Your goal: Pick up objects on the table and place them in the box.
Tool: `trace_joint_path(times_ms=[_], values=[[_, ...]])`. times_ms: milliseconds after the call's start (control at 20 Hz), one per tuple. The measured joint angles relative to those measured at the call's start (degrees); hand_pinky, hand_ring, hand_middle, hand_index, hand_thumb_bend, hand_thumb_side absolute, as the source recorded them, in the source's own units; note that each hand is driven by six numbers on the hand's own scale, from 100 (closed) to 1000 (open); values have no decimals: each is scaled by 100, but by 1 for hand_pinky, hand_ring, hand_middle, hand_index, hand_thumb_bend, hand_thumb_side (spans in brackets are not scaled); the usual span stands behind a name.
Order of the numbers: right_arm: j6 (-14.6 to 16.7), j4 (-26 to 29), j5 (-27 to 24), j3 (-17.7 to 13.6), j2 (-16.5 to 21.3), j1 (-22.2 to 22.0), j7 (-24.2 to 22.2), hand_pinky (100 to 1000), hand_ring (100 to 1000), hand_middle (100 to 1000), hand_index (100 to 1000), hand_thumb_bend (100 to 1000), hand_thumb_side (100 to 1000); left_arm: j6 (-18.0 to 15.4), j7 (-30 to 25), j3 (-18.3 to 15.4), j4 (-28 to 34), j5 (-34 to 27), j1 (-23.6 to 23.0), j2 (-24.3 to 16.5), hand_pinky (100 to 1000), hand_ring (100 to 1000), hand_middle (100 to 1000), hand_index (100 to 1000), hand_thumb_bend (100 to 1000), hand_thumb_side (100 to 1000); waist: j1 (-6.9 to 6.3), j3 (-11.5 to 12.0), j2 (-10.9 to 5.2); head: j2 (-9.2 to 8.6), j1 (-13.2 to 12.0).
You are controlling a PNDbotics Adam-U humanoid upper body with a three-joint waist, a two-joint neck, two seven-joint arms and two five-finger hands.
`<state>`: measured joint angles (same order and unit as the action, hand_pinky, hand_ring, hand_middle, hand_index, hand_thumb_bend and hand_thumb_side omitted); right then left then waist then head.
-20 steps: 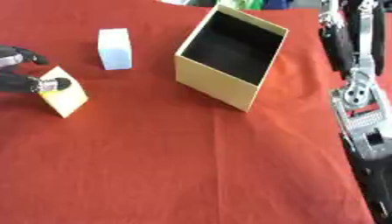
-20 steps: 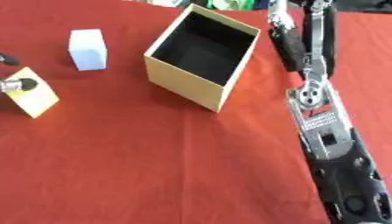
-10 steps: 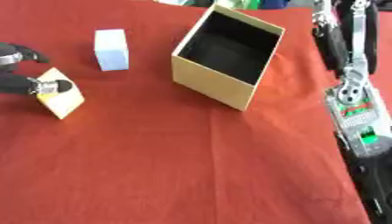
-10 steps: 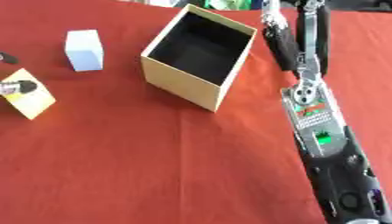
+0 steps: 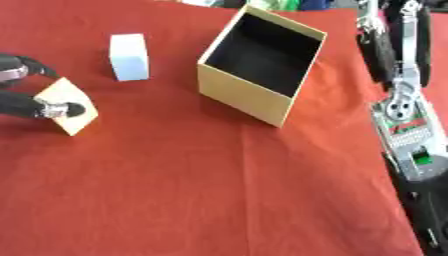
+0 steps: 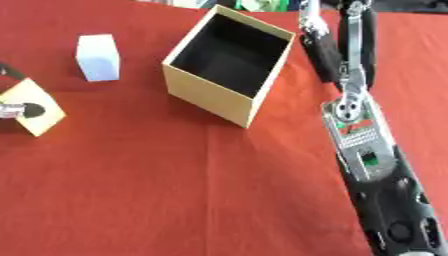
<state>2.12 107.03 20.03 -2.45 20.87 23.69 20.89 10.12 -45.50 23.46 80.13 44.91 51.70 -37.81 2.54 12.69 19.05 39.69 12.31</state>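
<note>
A: What was there to pick up?

B: Two blocks. A tan block (image 5: 68,105) sat near the left edge of the red desk (image 5: 219,190), turned cornerwise so it looked like a diamond. The left hand (image 5: 26,102) had its fingers (image 5: 54,108) open at it, a dark fingertip pressed against the face.

A: And the other?

B: A white block (image 5: 129,57), upright, farther back and well apart from the tan one, untouched.

A: The box?

B: An open tan box (image 5: 262,65) with a black inside, standing right of the white block, angled to the desk's edge. Nothing showed inside it.
</note>
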Motion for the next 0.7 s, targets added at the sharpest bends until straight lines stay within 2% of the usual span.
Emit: trace_joint_path(times_ms=[700], values=[[1, 0, -19, 0, -38, -2, -1, 792, 747, 709, 1000, 100, 827, 48, 80, -1, -414, 107, -26, 105, 841, 998, 918, 956, 641, 929, 15, -30, 0, 1, -3]])
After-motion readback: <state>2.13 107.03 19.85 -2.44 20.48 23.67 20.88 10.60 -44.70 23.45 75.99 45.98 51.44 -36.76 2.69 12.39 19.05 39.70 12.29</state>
